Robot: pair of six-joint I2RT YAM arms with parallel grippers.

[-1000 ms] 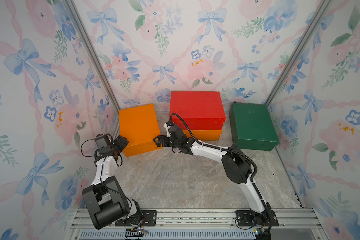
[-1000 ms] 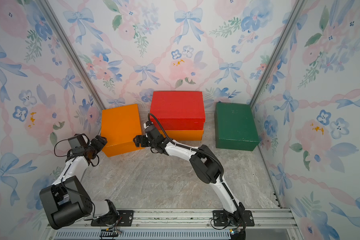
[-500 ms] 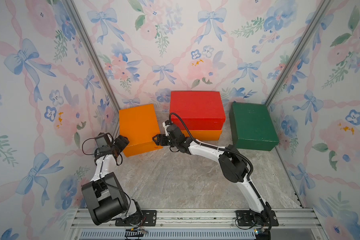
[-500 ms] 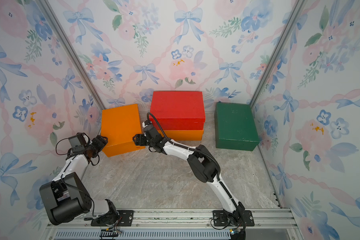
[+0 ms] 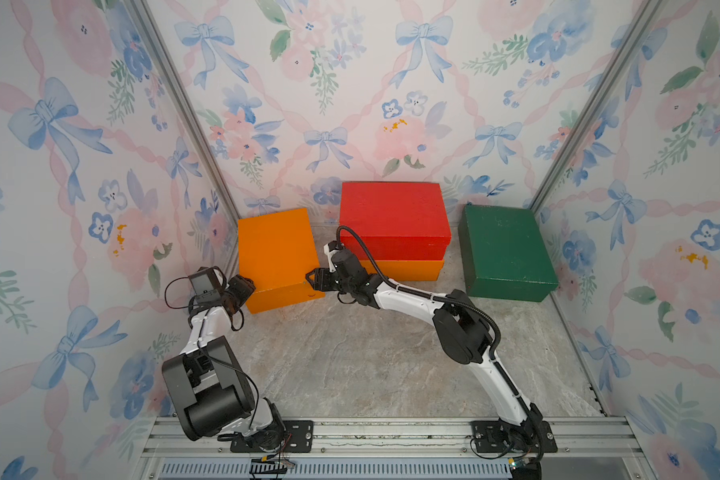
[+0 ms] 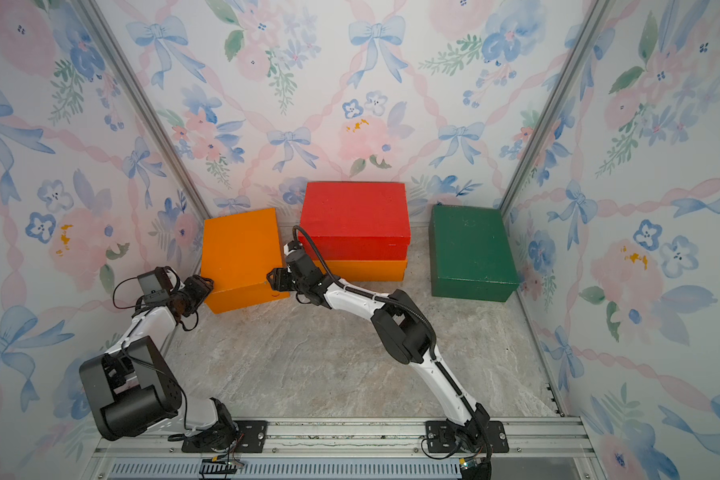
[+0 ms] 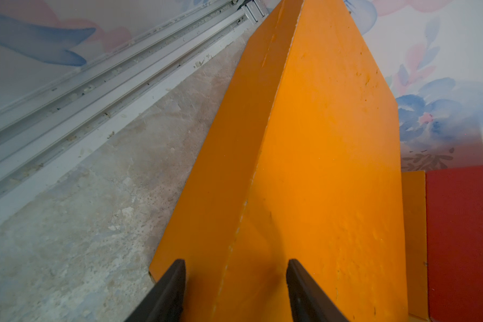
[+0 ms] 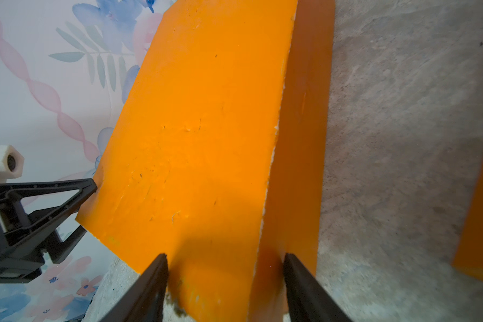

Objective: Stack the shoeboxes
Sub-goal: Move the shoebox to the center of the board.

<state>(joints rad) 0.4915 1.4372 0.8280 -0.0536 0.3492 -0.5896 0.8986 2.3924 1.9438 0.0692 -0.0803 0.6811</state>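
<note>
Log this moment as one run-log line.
left claw: closing on loose orange shoebox | right claw: closing on same box | stack: red shoebox on second orange shoebox | dark green shoebox: unstacked

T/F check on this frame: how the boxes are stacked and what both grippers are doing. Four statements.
1. The red box sits on the lower orange box. True.
2. The green box is on the red box. False: it stands alone on the floor.
3. The left gripper and right gripper each close on a near corner of the loose orange box. True.
4. The loose orange box touches the red box. False: floor shows between them.
</note>
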